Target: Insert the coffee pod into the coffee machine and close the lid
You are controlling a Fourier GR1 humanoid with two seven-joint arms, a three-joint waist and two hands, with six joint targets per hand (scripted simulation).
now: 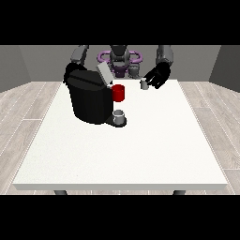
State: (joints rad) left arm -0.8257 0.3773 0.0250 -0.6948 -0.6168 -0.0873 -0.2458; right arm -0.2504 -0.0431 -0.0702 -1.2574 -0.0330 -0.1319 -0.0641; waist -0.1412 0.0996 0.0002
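Front view: machine (89, 101) sits on the table (122, 150) toward the view's left, lid (104, 74) tilted up and open, so the pod slot should be reachable from above. A red part (119, 93) sticks out of the machine's front, and a small grey cup (119, 115) stands on the base below it (presumably to catch the brew).

Pod (144, 84) is a small light cylinder on the table near the far edge, right of the machine and apart from it. The hand at the view's right (156, 76) is right at it, fingers hanging down and spread beside and above the pod. Can't tell if they touch it; they don't look closed round it, so I read them as released and the pod as not yet grasped. Likely the approach-to-grasp step.

The hand at the view's left (69, 74) is mostly hidden behind the machine's back corner; fingers not visible, can't tell their state. Probably parked near the lid side, ready to close it later.

Nothing inserted, lid up: task looks early. The next move calls for closing on the pod, then carrying it leftward over the red part to the open slot. Risk: the pod is small and could tip when the fingers close.
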